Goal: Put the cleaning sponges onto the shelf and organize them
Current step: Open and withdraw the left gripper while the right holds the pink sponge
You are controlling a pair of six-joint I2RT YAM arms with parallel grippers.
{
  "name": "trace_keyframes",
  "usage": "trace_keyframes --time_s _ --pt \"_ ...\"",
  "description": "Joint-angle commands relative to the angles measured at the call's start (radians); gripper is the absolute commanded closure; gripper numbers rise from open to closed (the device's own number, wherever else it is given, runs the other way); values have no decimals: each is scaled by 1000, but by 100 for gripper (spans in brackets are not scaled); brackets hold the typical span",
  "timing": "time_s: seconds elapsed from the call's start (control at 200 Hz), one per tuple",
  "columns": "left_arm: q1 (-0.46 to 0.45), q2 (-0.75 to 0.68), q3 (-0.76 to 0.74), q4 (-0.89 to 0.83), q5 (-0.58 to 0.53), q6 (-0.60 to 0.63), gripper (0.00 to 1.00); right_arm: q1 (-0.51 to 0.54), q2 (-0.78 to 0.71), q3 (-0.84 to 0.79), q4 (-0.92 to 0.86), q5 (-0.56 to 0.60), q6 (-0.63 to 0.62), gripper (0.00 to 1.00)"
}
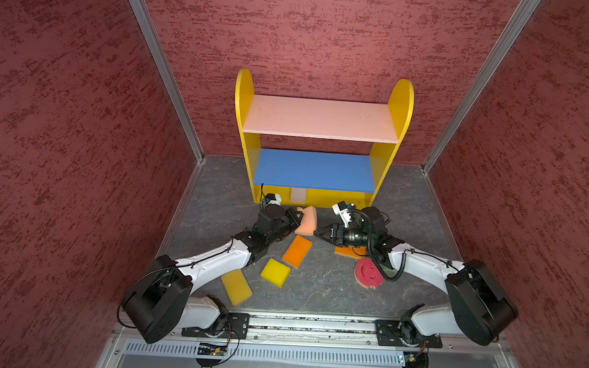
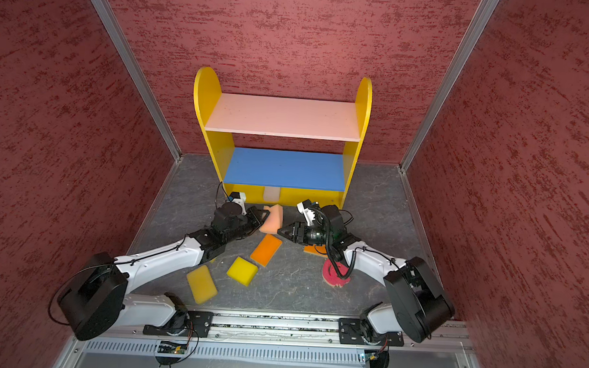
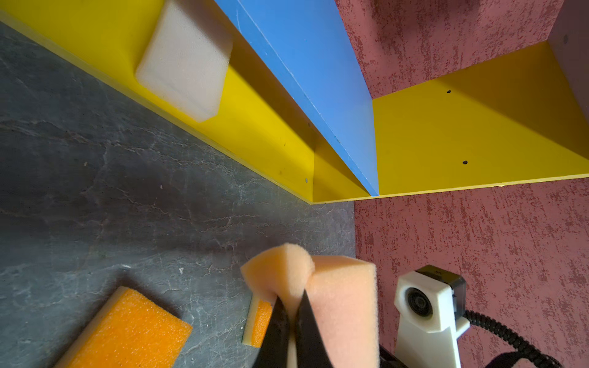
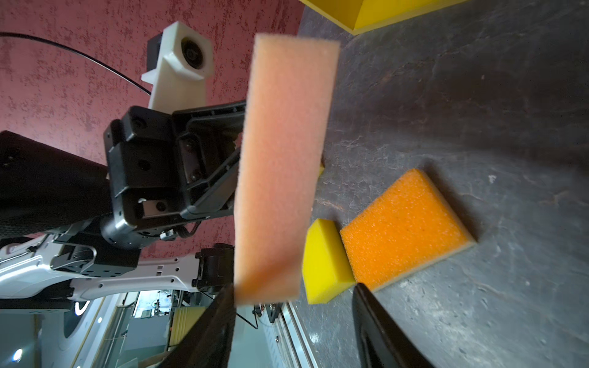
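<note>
No words, brand names, labels or numbers can be read on anything in these views. The only sign-like mark is a smiling face, two eyes and a curved mouth, on the round pink foam sponge. It lies on the grey stone-patterned floor, at about five o'clock from the yellow-sided three-tier shelf.

The left arm and right arm share glossy white link shells dotted with small dark screws, bulky black joint housings and thin black clipped cables. A coiled black cable trails from a white camera mount. The right gripper is matte black, with tapered fingers.
</note>
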Motion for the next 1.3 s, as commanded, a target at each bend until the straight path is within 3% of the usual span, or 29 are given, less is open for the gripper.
trace_keyframes --time_s 0.0,0.441,0.516,0.616,0.746,0.827,0.887,0.967,1.022,1.292 --pt "5 -14 25 -26 -36 8 93 5 -26 -5 104 69 86 44" --pt "5 -12 29 -32 -66 1 92 86 103 32 228 103 156 44" --pt "4 -10 28 -34 -71 2 92 94 111 28 245 119 170 51" --pt "3 -9 26 -32 -70 4 92 94 107 17 255 145 179 68" --pt "5 -6 26 -30 -65 6 92 93 110 27 256 165 177 70" --pt "3 -2 25 -25 -61 4 91 94 117 31 277 166 185 79" --pt "6 -2 24 -31 -59 5 84 94 116 32 280 168 189 87" --pt "12 -13 17 -35 -63 5 58 92 105 31 244 179 170 91" --pt "18 -32 3 -42 -72 1 49 80 93 31 195 187 146 91" --pt "68 -207 -40 -199 -176 40 34 -58 119 68 -29 177 -7 92"
